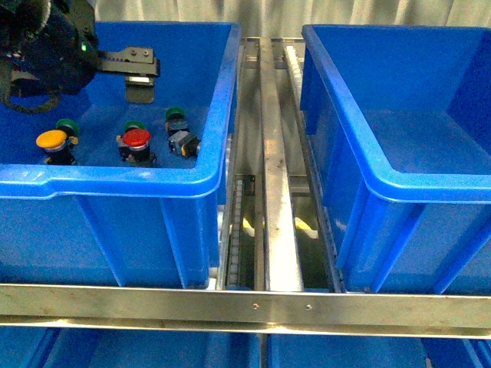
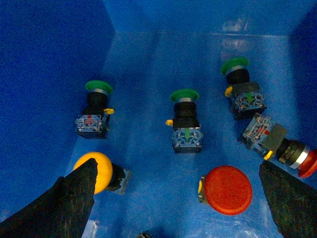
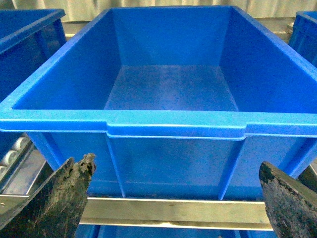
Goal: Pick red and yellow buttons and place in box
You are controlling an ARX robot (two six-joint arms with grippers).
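Note:
The red button [image 1: 136, 139] and the yellow button [image 1: 52, 140] lie on the floor of the left blue crate [image 1: 115, 184]. In the left wrist view the red cap [image 2: 228, 190] and the yellow cap [image 2: 94, 171] both sit between my open left fingers. My left gripper [image 2: 176, 198] hangs open and empty just above them; in the front view it [image 1: 140, 77] is inside the left crate. The box [image 1: 399, 180] on the right is empty. My right gripper [image 3: 176, 198] is open and empty, facing the box's near wall [image 3: 173, 163].
Three green-capped switches [image 2: 98, 106] [image 2: 184, 119] [image 2: 241, 89] and a second red-capped switch [image 2: 280, 146] lie in the left crate. A metal roller rail [image 1: 276, 199] runs between the crates. A metal bar [image 1: 245, 307] crosses the front.

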